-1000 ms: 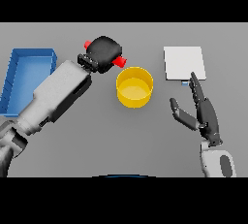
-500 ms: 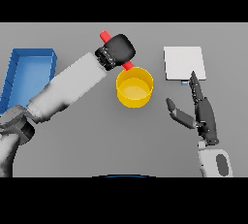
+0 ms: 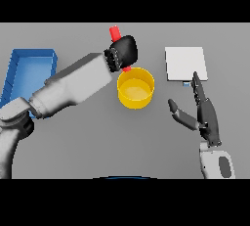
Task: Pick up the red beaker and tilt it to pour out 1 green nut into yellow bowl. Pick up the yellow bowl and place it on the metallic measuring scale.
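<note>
Above the yellow bowl's [image 3: 135, 89] far rim, the left robot hand [image 3: 123, 52] grips the red beaker [image 3: 116, 35], tilted for pouring. No nut shows in the bowl. Next comes more tilt. The right robot hand [image 3: 205, 115] waits open near the measuring scale [image 3: 185, 63].

Head view, single camera: set high at the robot's head, facing down and forward over the grey table [image 3: 146, 146]. Middle distance. Field: blue tray [image 3: 14, 68] at 9 o'clock, metallic measuring scale [image 3: 184, 63] at 2 o'clock. No second view shares it.
</note>
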